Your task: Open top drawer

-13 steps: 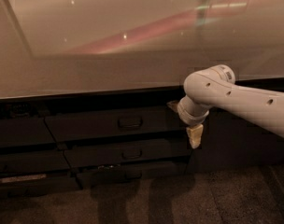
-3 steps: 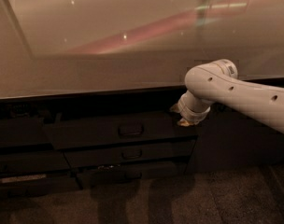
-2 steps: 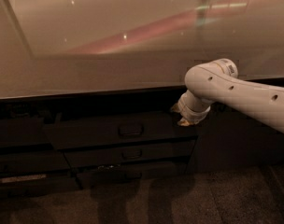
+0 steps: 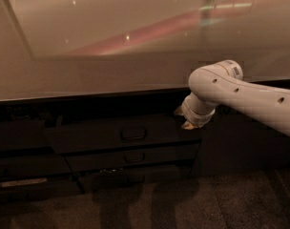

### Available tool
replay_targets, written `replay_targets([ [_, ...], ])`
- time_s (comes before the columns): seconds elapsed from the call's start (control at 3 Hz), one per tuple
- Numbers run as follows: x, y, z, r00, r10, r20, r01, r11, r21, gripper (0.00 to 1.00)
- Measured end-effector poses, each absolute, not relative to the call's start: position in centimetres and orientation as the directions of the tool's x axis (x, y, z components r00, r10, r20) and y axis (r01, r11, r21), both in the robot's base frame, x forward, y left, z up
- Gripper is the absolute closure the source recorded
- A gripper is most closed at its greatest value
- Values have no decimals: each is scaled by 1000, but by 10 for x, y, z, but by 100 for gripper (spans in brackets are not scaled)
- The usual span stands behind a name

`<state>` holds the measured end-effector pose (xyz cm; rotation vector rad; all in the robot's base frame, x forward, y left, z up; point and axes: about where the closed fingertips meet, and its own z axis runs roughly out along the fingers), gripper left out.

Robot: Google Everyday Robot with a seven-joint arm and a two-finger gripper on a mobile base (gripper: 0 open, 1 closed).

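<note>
Dim room, warm brown light. Wide pale-tan table [image 4: 88, 75] fills the upper half of the view; glossy top w/ a pinkish streak reflected across it. Under the table's front edge we see a bank of dark drawer fronts.

Top drawer [image 4: 88, 135]: wide dark front, directly below the table's front edge, approx. centre of the bank. Small loop handle [image 4: 133, 133] at mid-front. Front looks to stand slightly fwd of the two lower fronts [image 4: 102, 160] stacked beneath it, each w/ a similar handle. Drawer interior not visible.

White arm [image 4: 250, 97] enters from the right edge, bends at a rounded joint in front of the table's front edge, then turns down and left. Tool [image 4: 183, 119] sits at the top drawer's right end, by the upper edge of its front, well right of the loop handle. Tool mostly hidden behind the wrist: it is clenched, but we cannot tell whether it touches the drawer.

Left of the bank: narrower dark fronts, the lowest w/ a pale strip [image 4: 21, 182]. Floor [image 4: 207, 204] dark, mottled.
</note>
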<state>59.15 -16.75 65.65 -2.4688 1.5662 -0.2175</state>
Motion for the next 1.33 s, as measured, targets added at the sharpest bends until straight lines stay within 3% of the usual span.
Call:
replay_targets([
  [1.33,581,-168,657,435,-900,19,-870,-426,-247,100],
])
